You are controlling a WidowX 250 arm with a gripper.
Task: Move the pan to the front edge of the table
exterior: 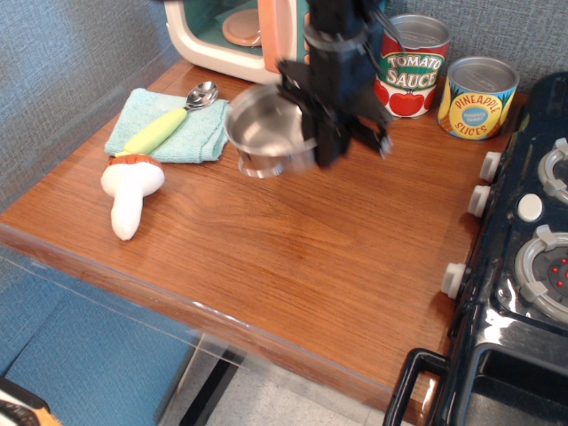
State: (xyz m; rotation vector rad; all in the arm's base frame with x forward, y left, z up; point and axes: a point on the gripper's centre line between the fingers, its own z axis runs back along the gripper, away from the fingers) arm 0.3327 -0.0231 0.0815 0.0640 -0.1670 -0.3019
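Note:
The pan (266,129) is a shiny round steel pan, blurred by motion and lifted a little off the brown wood-grain table (293,257). It hangs at the back middle, tilted, next to the towel. My black gripper (321,133) comes down from above and is shut on the pan's right rim. One wire loop handle shows at the pan's front. The table's front edge (177,306) lies far below the pan in the view.
A light-blue towel (169,133) with a spoon (173,120) lies left of the pan. A white mushroom toy (129,191) lies at the left. Tomato sauce (410,67) and pineapple (477,98) cans stand at the back. A toy microwave (240,35) is behind, a black stove (524,266) at the right.

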